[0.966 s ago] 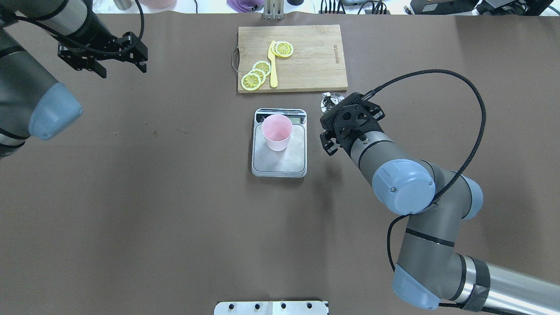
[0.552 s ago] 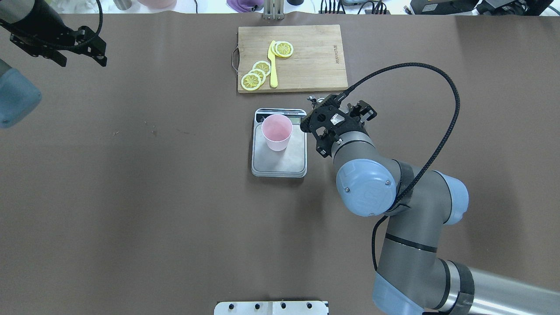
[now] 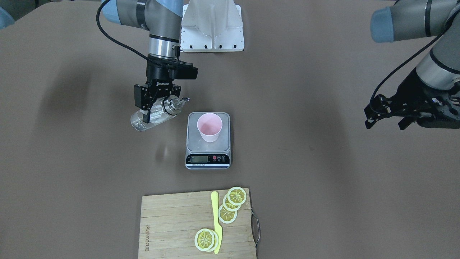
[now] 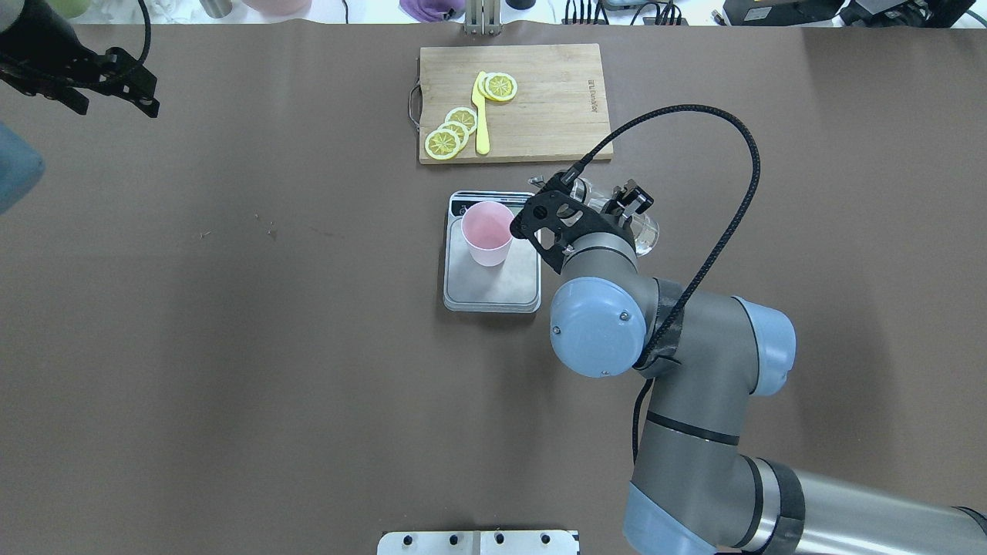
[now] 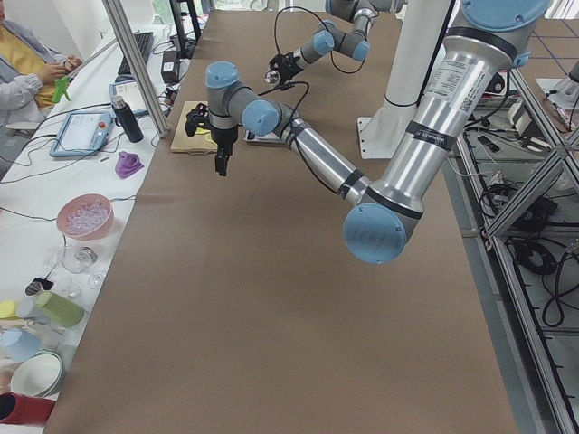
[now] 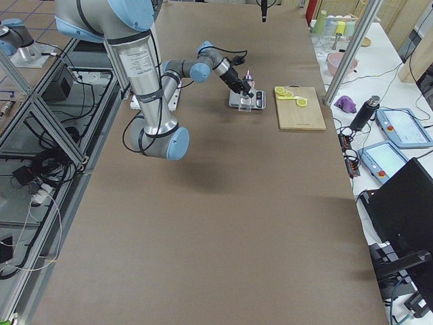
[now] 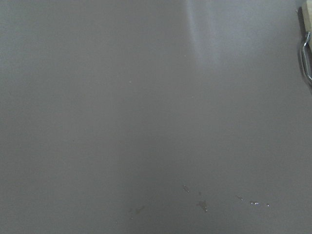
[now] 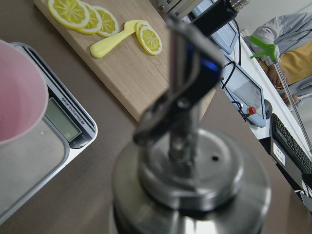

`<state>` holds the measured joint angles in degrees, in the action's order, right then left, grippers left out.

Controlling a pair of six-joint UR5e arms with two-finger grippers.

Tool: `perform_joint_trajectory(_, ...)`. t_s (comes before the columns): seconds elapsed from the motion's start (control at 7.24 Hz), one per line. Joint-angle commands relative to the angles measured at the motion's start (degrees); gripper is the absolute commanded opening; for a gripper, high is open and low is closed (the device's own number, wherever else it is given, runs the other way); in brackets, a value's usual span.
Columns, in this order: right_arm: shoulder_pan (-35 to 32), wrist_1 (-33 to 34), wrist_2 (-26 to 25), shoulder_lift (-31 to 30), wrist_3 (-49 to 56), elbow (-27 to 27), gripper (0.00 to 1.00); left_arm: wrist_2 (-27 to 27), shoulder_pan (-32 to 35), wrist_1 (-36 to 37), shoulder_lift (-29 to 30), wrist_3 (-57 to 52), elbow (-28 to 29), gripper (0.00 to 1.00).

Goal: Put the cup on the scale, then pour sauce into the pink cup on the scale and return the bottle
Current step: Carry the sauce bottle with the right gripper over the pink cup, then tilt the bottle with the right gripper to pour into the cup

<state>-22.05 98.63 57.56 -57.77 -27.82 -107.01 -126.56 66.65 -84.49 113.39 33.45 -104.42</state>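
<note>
One step done: cup (image 3: 209, 127) sits on scale (image 3: 194, 142); my right pincer (image 3: 157, 108) clamps the tilted bottle (image 3: 142, 124); pouring and return remain.

Right hand (image 6: 244, 93) with bottle (image 6: 245, 103) beside scale (image 6: 258, 101)

White capitals are spelling ROBOTIQ across the black body of the right gripper (image 3: 155, 108). A dark brand mark is running along one edge of the pale wooden cutting board (image 3: 172, 223) — too small to read. Fine print on the small silver digital scale's (image 3: 194, 144) black front strip is blurring into specks — illegible.
</note>
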Motion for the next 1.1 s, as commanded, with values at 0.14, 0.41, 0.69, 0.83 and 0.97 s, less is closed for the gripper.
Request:
perform_joint_trajectory(0.14,0.6,5.3,-1.6,4.2,3.5,4.9,0.00,0.0,1.6,-0.2,-4.1,-6.2,-1.1,0.97)
perform_joint_trajectory(0.41,1.1,6.1,-5.1,6.3,7.8,7.7,0.00,0.0,1.6,-0.2,-4.2,-6.2,-1.5,0.97)
perform_joint_trajectory(0.69,1.5,6.8,-8.2,6.3,12.4,8.4,0.00,0.0,1.6,-0.1,-4.2,-6.1,-1.6,0.97)
perform_joint_trajectory(0.83,1.5,10.1,-8.5,6.4,14.7,8.4,0.00,0.0,1.7,-0.1,-4.2,-6.1,-1.7,0.97)
perform_joint_trajectory(0.97,1.5,10.9,-8.9,7.0,14.8,8.5,0.00,0.0,1.7,-0.1,-4.2,-6.1,-1.8,0.97)
